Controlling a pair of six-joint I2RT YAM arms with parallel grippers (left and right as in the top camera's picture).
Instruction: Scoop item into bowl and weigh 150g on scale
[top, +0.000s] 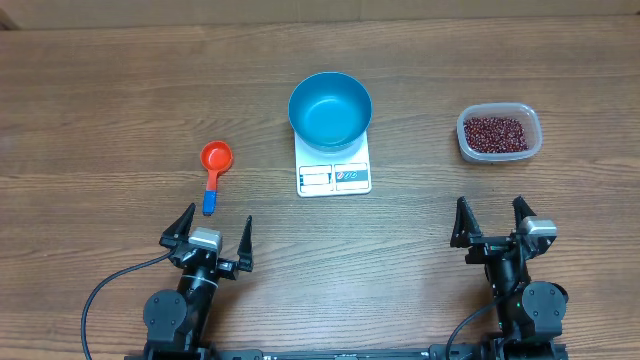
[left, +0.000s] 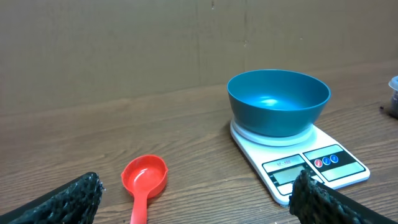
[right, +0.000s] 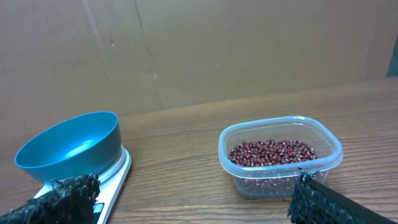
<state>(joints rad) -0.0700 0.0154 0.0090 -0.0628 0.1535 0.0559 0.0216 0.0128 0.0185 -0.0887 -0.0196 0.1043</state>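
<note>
The blue bowl (top: 330, 110) (left: 278, 101) (right: 69, 148) stands empty on the white scale (top: 334, 172) (left: 311, 163) (right: 115, 174) at the table's middle. Dark red-brown beans (top: 495, 131) (right: 272, 152), the item, fill a clear tub (top: 499, 134) (right: 280, 155) at the right. A red scoop (top: 214, 163) (left: 144, 178) with a blue handle end lies left of the scale. My left gripper (top: 208, 229) (left: 199, 199) stands open just in front of the scoop, holding nothing. Below the tub my right gripper (top: 492, 218) (right: 193, 196) is open and empty too.
A brown cardboard wall (left: 155, 43) backs the far side of the wooden table (top: 120, 90). Both arms' bases sit at the near edge.
</note>
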